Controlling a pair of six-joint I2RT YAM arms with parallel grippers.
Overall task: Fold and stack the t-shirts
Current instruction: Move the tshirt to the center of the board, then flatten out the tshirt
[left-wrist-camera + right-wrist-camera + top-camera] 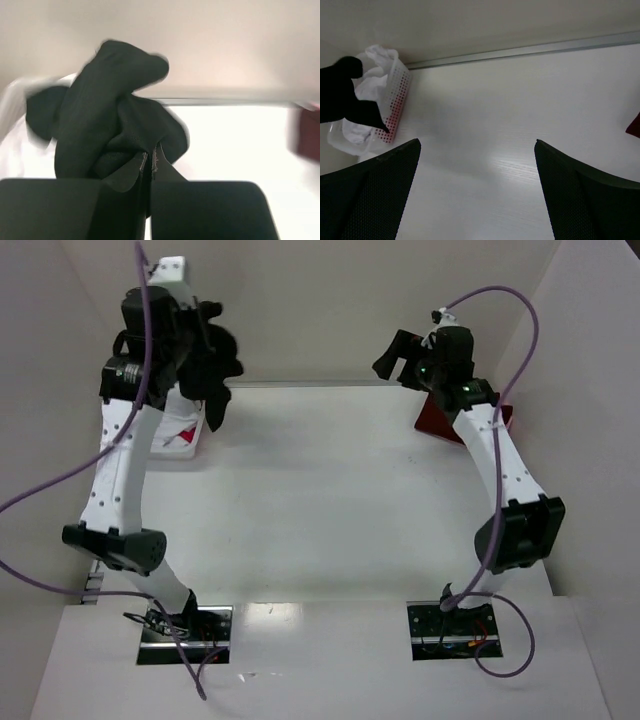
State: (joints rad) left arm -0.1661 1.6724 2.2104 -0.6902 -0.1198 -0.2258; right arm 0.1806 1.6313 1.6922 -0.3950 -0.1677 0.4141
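My left gripper (208, 368) is shut on the black t-shirt (218, 375) and holds it bunched up in the air above the white lattice basket (180, 445) at the far left. In the left wrist view the black t-shirt (107, 115) hangs crumpled from the closed gripper (150, 157). A white t-shirt (372, 85) fills the basket (399, 100), with red cloth showing through its wall. My right gripper (395, 355) is open and empty, raised at the far right. A dark red t-shirt (440, 420) lies folded under the right arm; its edge shows in the right wrist view (635, 126).
White walls enclose the table (320, 490) at the back and on both sides. A metal strip (520, 51) runs along the far edge. Purple cables loop from both arms.
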